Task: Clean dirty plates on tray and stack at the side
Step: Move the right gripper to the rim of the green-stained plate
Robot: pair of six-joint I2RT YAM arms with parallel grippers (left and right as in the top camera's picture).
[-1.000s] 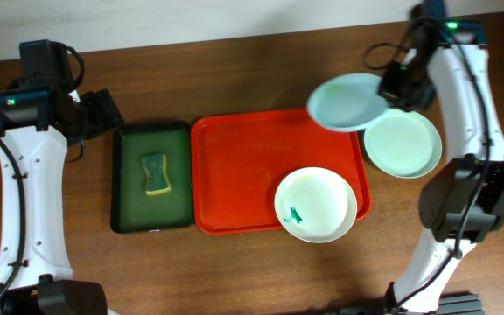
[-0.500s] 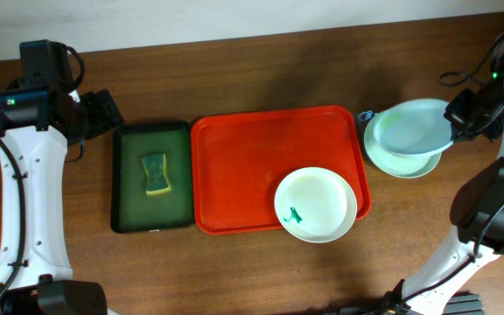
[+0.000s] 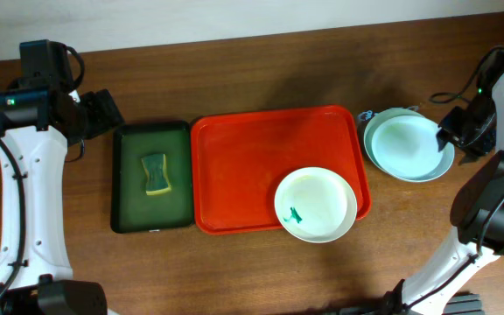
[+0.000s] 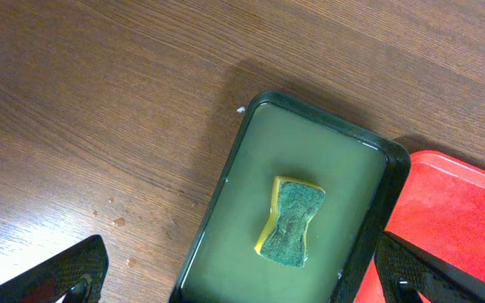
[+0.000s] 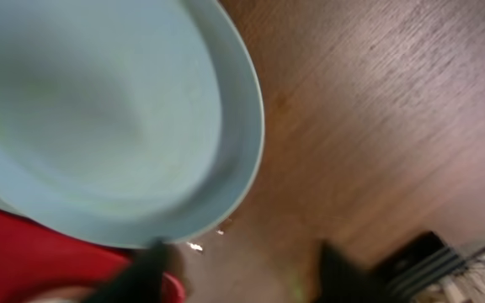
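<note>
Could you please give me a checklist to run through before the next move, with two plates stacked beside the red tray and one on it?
1. Right claw open, nothing between its fingers: ok.
2. Stacked plates on the table right of the red tray, upper one slightly off-centre: ok.
3. Plate on the red tray clean: not ok, green smear inside.
4. Sponge lying free in the green tray: ok.
5. Left claw open above the green tray: ok.
6. Stack steady enough for a third plate: cannot tell.
</note>
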